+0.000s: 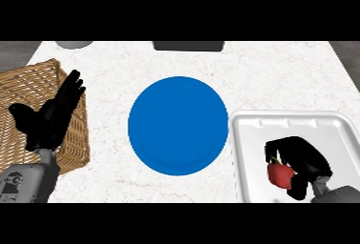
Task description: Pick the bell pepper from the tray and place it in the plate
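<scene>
Red bell pepper [279, 175] sat wrapped in the right hand's [304, 162] curled fingers over the white tray [295, 119] (left hand [53, 114] resting spread), so lifting straight up before crossing to the blue plate [178, 125] seemed wise.

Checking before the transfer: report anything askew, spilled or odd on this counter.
Nothing stands out. The blue plate lies flat, the white tray sits square, and the right robot hand curls round the red bell pepper over the tray.

The right hand [304, 164] is low at the near right corner of the counter, fingers curled down and closed round something red, its grey forearm coming in beneath. The left hand [51, 116] rests open by the counter's left edge, fingers straight and pointing up.
</scene>
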